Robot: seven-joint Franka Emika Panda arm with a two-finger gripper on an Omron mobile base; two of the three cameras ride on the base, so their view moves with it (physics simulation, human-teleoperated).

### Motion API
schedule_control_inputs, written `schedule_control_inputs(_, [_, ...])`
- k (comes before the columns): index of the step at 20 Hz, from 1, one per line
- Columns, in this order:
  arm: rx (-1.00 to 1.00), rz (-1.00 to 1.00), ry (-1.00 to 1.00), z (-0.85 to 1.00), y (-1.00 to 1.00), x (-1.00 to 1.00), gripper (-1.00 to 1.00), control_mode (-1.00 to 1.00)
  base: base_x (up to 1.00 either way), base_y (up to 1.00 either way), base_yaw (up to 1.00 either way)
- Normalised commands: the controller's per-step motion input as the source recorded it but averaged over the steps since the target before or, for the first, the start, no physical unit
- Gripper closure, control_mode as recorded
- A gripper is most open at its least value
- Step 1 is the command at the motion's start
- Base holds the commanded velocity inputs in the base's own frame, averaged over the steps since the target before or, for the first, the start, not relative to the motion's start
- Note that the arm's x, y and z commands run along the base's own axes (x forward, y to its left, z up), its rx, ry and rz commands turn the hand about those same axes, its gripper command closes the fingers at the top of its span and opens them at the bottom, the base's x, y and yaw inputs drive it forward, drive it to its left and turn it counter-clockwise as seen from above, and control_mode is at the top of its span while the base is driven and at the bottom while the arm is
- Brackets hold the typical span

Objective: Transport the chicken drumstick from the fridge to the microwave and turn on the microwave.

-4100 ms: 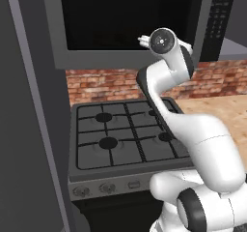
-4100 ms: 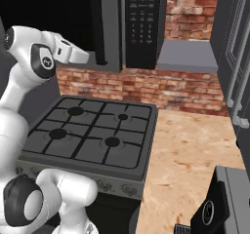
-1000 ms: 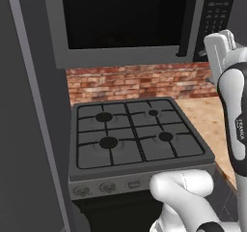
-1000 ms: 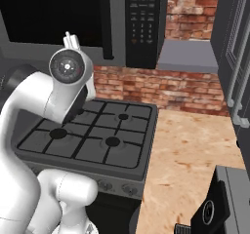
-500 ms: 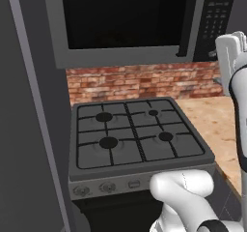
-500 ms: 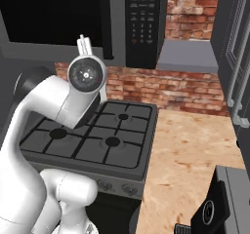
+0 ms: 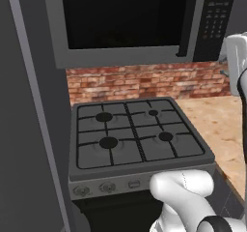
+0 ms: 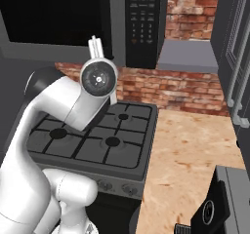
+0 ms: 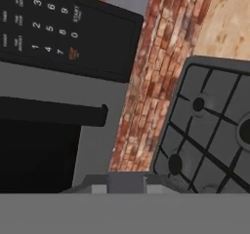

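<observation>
Arm [image 8: 73,106]: raised over the gas stove [image 7: 135,137], hand turned toward the microwave
Fingers: spacing cannot be told
Microwave [image 7: 135,18]: above the stove, dark glass door shut
Button panel [image 9: 53,28]: right of the door, near the hand
Brick wall [image 7: 144,83]: behind the stove

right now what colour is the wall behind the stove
Red-brown brick wall, clearest in the left base view.

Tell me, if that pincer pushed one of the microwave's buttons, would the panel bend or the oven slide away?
Probably neither. The microwave looks like a wide, boxy unit set between cabinets above the stove, so it should stay put. Its button panel appears flat and rigid, so it likely gives little. The smooth dark surface may let a tip slip sideways.
</observation>
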Motion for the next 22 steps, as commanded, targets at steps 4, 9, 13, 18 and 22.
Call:
schedule_control_inputs(4, [0.04,-0.07,-0.04,0.00,-0.32,0.00,1.00,-1.00,0.00,0.00,0.00])
schedule_control_inputs(9, [0.03,-0.06,-0.05,0.00,-0.22,0.05,1.00,-1.00,0.00,0.00,0.00])
schedule_control_inputs(13, [0.03,-0.05,-0.08,0.00,-0.18,0.17,1.00,-1.00,0.00,0.00,0.00])
schedule_control_inputs(18, [0.05,-0.05,-0.05,0.00,-0.17,0.20,1.00,-1.00,0.00,0.00,0.00])
schedule_control_inputs(22, [0.08,-0.04,-0.01,0.01,-0.20,0.21,1.00,-1.00,0.00,0.00,0.00])
